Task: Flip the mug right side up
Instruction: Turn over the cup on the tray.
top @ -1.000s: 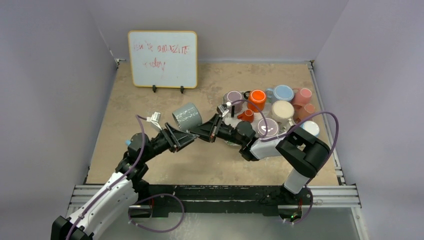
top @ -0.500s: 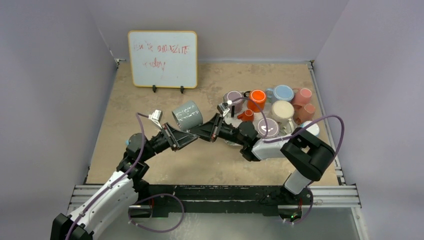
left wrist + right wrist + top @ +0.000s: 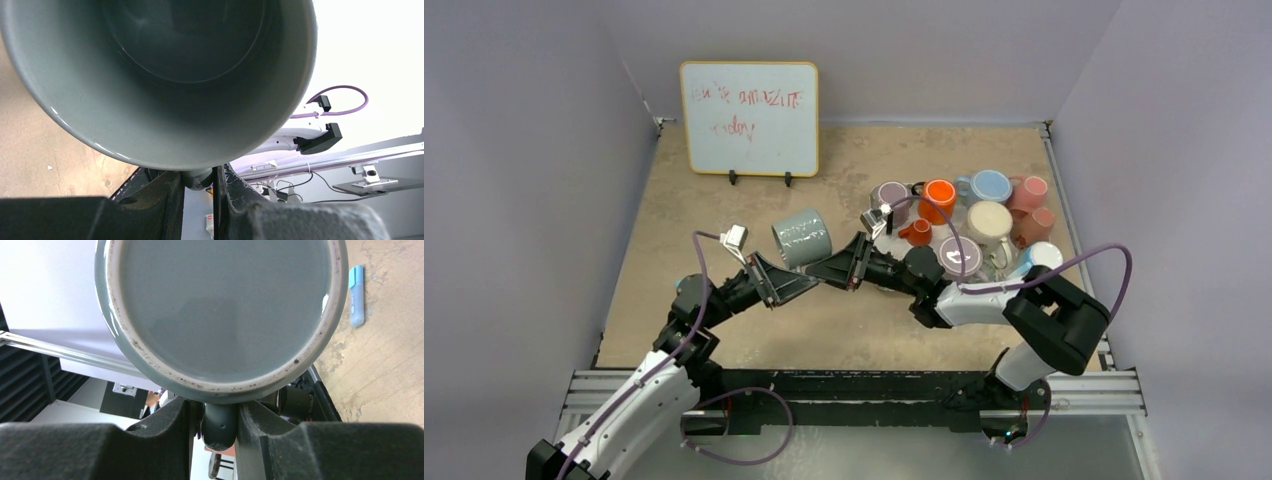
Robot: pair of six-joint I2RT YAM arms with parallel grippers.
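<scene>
The grey mug (image 3: 801, 237) hangs on its side in the air over the middle of the table. Its open mouth (image 3: 190, 45) faces the left wrist camera and its base (image 3: 220, 310) faces the right wrist camera. My left gripper (image 3: 808, 278) reaches in from the left and is shut on the mug's handle (image 3: 199, 179), which sits between its fingers (image 3: 162, 200). My right gripper (image 3: 826, 270) reaches in from the right and is part open around the same handle (image 3: 220, 427). The two grippers' tips meet under the mug.
Several mugs (image 3: 974, 215) of orange, pink, blue, purple and cream stand packed together at the right of the table. A whiteboard (image 3: 749, 118) stands at the back left. A light blue marker (image 3: 356, 295) lies on the tabletop (image 3: 844, 160).
The mug has tipped a little. The right arm's elbow has swung right and nearer. The left arm has turned a little with the mug.
</scene>
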